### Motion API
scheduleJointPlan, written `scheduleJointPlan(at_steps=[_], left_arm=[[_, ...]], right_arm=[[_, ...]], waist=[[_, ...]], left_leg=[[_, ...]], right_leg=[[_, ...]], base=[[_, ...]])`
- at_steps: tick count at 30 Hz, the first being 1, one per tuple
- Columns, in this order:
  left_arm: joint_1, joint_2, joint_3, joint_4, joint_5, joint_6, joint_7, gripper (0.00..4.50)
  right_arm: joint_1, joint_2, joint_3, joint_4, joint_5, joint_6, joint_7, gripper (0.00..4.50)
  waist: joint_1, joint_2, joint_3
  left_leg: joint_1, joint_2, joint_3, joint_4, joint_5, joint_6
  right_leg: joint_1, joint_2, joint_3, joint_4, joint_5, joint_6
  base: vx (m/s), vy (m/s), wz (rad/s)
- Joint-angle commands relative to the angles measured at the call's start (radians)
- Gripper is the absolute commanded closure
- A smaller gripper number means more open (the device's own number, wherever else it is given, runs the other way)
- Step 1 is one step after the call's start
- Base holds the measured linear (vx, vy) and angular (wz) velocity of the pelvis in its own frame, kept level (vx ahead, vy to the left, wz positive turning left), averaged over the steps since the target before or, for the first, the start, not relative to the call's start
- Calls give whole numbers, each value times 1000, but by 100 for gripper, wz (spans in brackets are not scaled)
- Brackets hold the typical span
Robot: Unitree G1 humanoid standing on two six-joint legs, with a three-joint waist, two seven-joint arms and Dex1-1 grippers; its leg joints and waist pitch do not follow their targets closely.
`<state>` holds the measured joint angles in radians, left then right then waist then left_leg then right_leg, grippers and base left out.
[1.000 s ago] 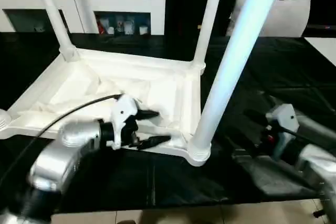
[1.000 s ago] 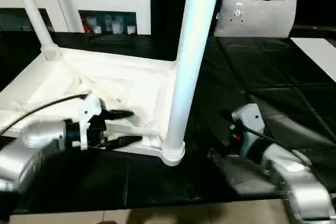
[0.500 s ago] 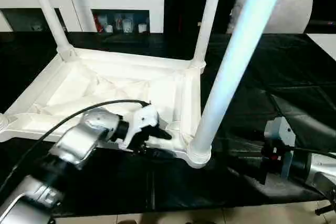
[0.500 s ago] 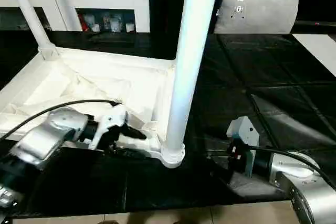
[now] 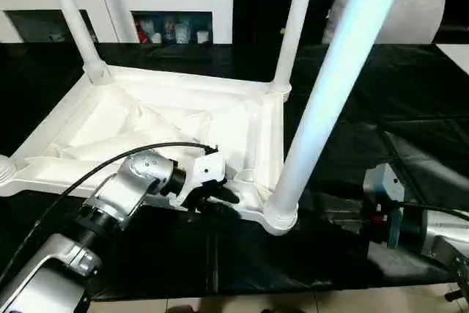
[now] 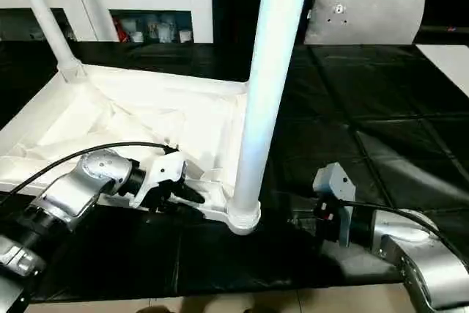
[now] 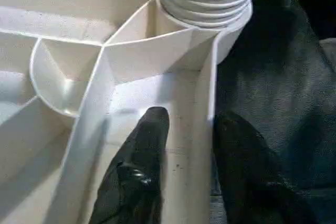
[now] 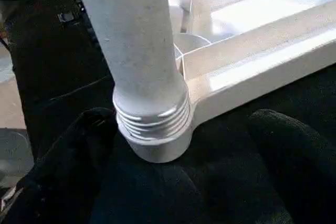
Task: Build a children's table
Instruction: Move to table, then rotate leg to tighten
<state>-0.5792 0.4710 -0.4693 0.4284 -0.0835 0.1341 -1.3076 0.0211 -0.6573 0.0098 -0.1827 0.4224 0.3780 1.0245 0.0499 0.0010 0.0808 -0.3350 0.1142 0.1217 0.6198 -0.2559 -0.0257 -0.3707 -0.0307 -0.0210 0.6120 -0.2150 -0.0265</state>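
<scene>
left gripper (image 7: 186, 145): fingers straddling a thin wall | right gripper (image 8: 189, 145): fingers spread wide

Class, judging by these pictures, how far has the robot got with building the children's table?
Done: three legs stand in corner sockets of the upturned tabletop, including the near leg. In hand: the left gripper straddles the tabletop's near rim beside that leg, one finger on each side; the right gripper is open at the leg's base. Left: the near-left socket still looks empty.

white tabletop (image 5: 242, 126) and legs (image 5: 333, 93), black table cover (image 5: 366, 100), black end effector fingers (image 7: 144, 145)
</scene>
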Motion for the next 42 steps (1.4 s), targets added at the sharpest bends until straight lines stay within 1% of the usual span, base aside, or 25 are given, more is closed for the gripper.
scheduleJointPlan(at_steps=[1, 3, 6, 10, 12, 15, 16, 19, 21, 23, 24, 26, 28, 29, 30, 31, 32, 33, 34, 35, 36, 37, 38, 39, 42], left_arm=[[-15, -1, -6, 14, 16, -15, -8, 333], [-19, 2, -12, 24, 26, -22, -10, 338], [-20, 4, -15, 29, 33, -28, -12, 372], [-27, -8, 0, 43, 21, -21, -15, 387], [-28, -13, 6, 46, 16, -15, -16, 411], [-43, -28, 15, 70, 22, 78, 12, 432], [-48, -31, 14, 81, 30, 88, 25, 443], [-63, -50, 14, 125, 68, 100, 95, 443], [-70, -64, 23, 141, 75, 120, 132, 443], [-79, -92, 42, 157, 73, 168, 192, 443], [-83, -113, 60, 157, 63, 216, 228, 443], [-85, -137, 78, 154, 52, 262, 266, 443], [-86, -141, 80, 150, 52, 270, 271, 443], [-82, -143, 78, 135, 49, 269, 261, 443], [-74, -139, 70, 114, 47, 255, 239, 443], [-63, -132, 57, 87, 47, 228, 209, 443], [-55, -127, 48, 70, 47, 208, 189, 443], [-47, -116, 33, 50, 52, 189, 159, 443], [-41, -106, 20, 38, 57, 176, 138, 443], [-37, -96, 7, 27, 63, 166, 120, 443], [-34, -85, -6, 18, 74, 161, 109, 443], [-33, -79, -14, 13, 81, 160, 105, 443], [-35, -68, -26, 16, 99, 117, 101, 443], [-35, -62, -32, 15, 105, 102, 93, 450], [-28, -37, -41, -10, 103, 50, 45, 450]], right_arm=[[-4, 6, 16, -18, -6, -9, -5, 0], [9, 11, 26, -56, -3, 6, -24, 0], [19, 9, 25, -90, 5, 23, -34, 0], [21, -10, -6, -147, 38, 61, -42, 0], [20, -14, -15, -155, 44, 66, -42, 0], [13, -9, -57, -158, 29, 59, -87, 0], [9, -1, -69, -155, 31, 56, -104, 0], [-16, 26, -104, -140, 78, 84, -136, 0], [-31, 32, -102, -125, 71, 81, -145, 0], [-57, 37, -86, -96, 42, 58, -152, 0], [-68, 37, -64, -73, 9, 35, -152, 0], [-83, 38, -32, -39, -39, 3, -155, 0], [-91, 39, -20, -25, -50, -2, -157, 0], [-104, 34, -7, -12, -45, 25, -148, 0], [-113, 28, -2, -2, -37, 39, -132, 0], [-125, 21, 4, 10, -29, 52, -116, 0], [-133, 17, 9, 18, -25, 59, -107, 0], [-151, 10, 19, 37, -24, 57, -81, 0], [-161, 7, 25, 47, -23, 57, -68, 0], [-169, 5, 30, 56, -23, 56, -56, 0], [-188, 5, 39, 80, -32, 36, -37, 0], [-199, 6, 44, 95, -39, 21, -26, 0], [-223, 4, 54, 128, -40, 3, 12, 0], [-232, 3, 58, 142, -41, -3, 23, 29], [-270, 2, 69, 201, -42, -30, 74, 42]], waist=[[4, -3, -50], [5, -3, -49], [7, -2, -47], [6, -2, -42], [8, -3, -41], [9, -4, -41], [9, -7, -42], [9, -7, -43], [3, -6, -47], [0, -6, -48], [-4, -9, -50], [-6, -9, -50], [-12, -12, -54], [-11, -12, -55], [-12, -13, -56], [-11, -11, -57], [-12, -14, -59], [-8, -10, -63], [-9, -10, -64], [-6, -8, -65], [-6, -7, -66], [-3, -6, -66], [0, -5, -65], [1, -5, -66], [7, -6, -68]], left_leg=[[-11, 110, -32, -81, -8, 114], [-10, 112, -32, -84, -21, 110], [-9, 115, -32, -86, -44, 101], [-7, 116, -31, -92, -89, 80], [-6, 115, -30, -92, -91, 76], [-6, 115, -29, -92, -90, 70], [-7, 112, -28, -92, -85, 67], [-9, 111, -29, -91, -73, 71], [-12, 109, -29, -87, -48, 75], [-12, 108, -29, -85, -40, 76], [-15, 106, -27, -83, -30, 75], [-18, 103, -27, -81, -7, 84], [-23, 100, -27, -78, 25, 103], [-21, 99, -27, -77, 31, 110], [-22, 98, -27, -76, 47, 123], [-21, 102, -28, -76, 54, 136], [-24, 103, -28, -75, 62, 143], [-21, 106, -26, -71, 85, 157], [-24, 108, -26, -71, 106, 174], [-20, 110, -24, -68, 111, 180], [-21, 111, -25, -67, 121, 191], [-18, 113, -23, -66, 121, 196], [-18, 114, -22, -66, 118, 197], [-18, 115, -21, -65, 115, 198], [-18, 119, -18, -65, 117, 191]], right_leg=[[51, -132, 57, -69, -82, -290], [49, -132, 58, -71, -100, -286], [48, -134, 59, -73, -123, -281], [46, -135, 63, -79, -191, -268], [44, -136, 65, -81, -207, -263], [42, -136, 65, -84, -232, -256], [43, -135, 64, -84, -238, -250], [44, -135, 63, -84, -232, -247], [46, -134, 61, -80, -191, -254], [47, -134, 60, -79, -176, -262], [50, -136, 59, -78, -165, -267], [53, -134, 59, -78, -140, -275], [58, -132, 57, -76, -98, -276], [57, -131, 58, -75, -87, -275], [58, -130, 57, -74, -69, -278], [57, -131, 57, -72, -55, -283], [58, -130, 56, -69, -43, -284], [55, -131, 56, -63, 0, -290], [53, -130, 54, -57, 38, -298], [50, -131, 53, -55, 54, -303], [48, -132, 50, -50, 78, -313], [46, -134, 49, -51, 80, -320], [45, -134, 48, -51, 79, -324], [47, -134, 46, -50, 80, -331], [48, -137, 42, -45, 89, -335]], base=[[0, 0, 0], [0, 0, 0], [0, 0, 0], [0, 0, 0], [0, 0, 0], [0, 0, 0], [0, 0, 0], [0, 0, 0], [0, 0, 0], [0, 0, 0], [0, 0, 0], [0, 0, 0], [0, 0, 0], [0, 0, 0], [0, 0, 0], [0, 0, 0], [0, 0, 0], [0, 0, 0], [0, 0, 0], [0, 0, 0], [0, 0, 0], [0, 0, 0], [0, 0, 0], [0, 0, 0], [0, 0, 0]])
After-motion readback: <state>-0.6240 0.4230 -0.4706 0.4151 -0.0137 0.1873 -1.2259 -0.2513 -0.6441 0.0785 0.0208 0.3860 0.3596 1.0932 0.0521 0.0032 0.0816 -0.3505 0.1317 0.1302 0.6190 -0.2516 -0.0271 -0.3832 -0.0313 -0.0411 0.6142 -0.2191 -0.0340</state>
